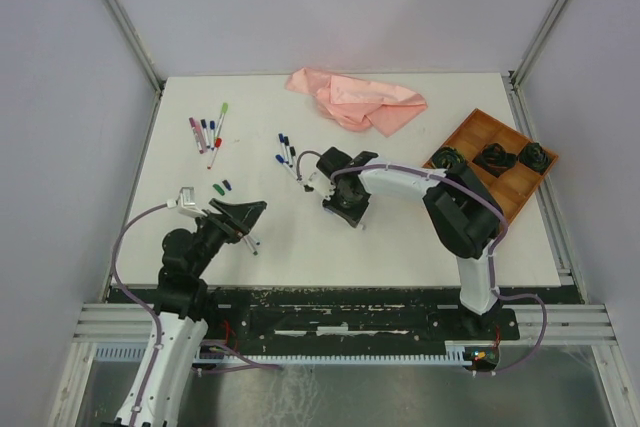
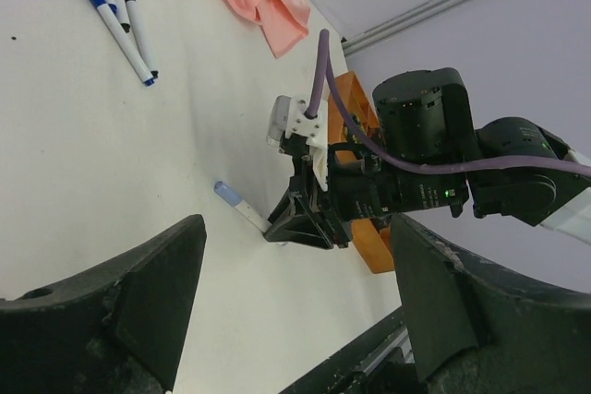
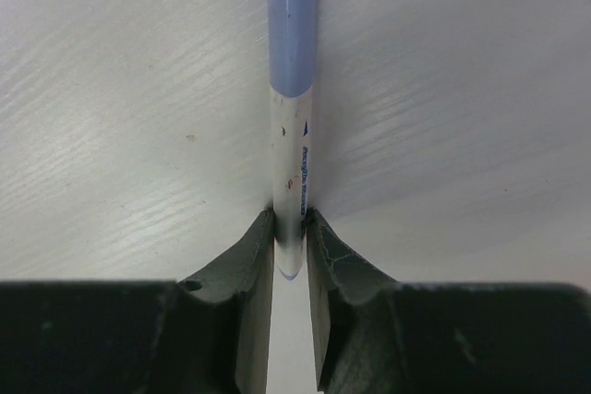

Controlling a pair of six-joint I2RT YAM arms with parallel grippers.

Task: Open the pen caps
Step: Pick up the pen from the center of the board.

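Where the right arm reaches: left across the white table (image 1: 400, 237), with its wrist low over the surface near the middle.
Right gripper (image 3: 289, 232): closed on a white pen (image 3: 288, 154); both fingers (image 3: 251, 260) press against the near end of the barrel.
Held pen: it points straight away from the wrist camera and lies close along the table. The pictures do not show whether it touches.
Cap on held pen: a pale blue cap (image 3: 292, 34) sits on the far end, away from the fingers.
Left gripper (image 1: 243, 215): jaws spread wide with nothing between them. It hangs over the left part of the table and faces the right gripper.
Loose caps: a green cap (image 1: 217, 188) and a navy cap (image 1: 227, 185) lie side by side just beyond the left gripper.
Left pen group (image 1: 205, 134): several capped pens at the far left, with caps in magenta, blue, red and lime.
Middle pen group (image 1: 287, 150): a few pens with blue and dark caps, just beyond the right gripper.
Pink cloth (image 1: 355, 97): crumpled at the far edge of the table.
Wooden tray (image 1: 478, 127): at the right edge, with dark objects in its compartments.
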